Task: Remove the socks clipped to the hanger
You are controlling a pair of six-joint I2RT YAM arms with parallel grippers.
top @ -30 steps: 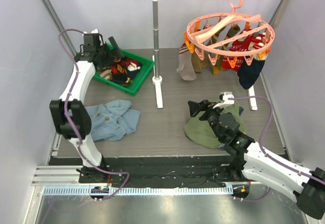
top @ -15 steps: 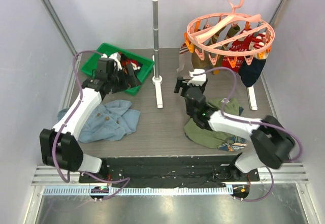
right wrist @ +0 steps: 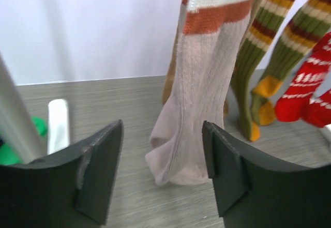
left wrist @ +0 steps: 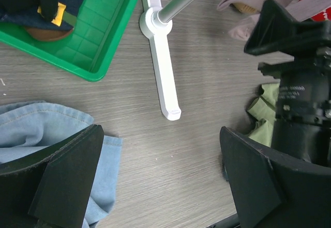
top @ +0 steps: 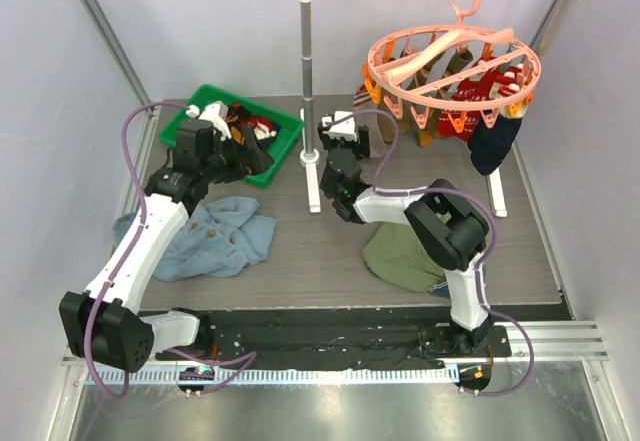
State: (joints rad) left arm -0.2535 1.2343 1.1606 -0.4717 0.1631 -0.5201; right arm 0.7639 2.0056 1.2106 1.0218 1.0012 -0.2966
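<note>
We note the right fingers (right wrist: pixel 227 166) spread, one on each side of a pale sock (right wrist: pixel 196 83) with rust and white bands. We cannot tell whether either finger touches it. The sock hangs at the 9 o'clock side of the hanger (top: pixel 432 53), which is hooked on the rail stand (top: pixel 305 61) toward 1 o'clock of the bench (top: pixel 320 251). Other socks (top: pixel 480 91), olive striped, red patterned and navy, are clipped round its ring.

We see the left fingers (left wrist: pixel 67 176) spread wide and holding nothing. They are above the bench, between the denim garment (top: pixel 215 236) and the stand's foot. The green tray (top: pixel 283 146) at 10 o'clock holds loose socks. The olive garment (top: pixel 400 256) lies at 5 o'clock.
</note>
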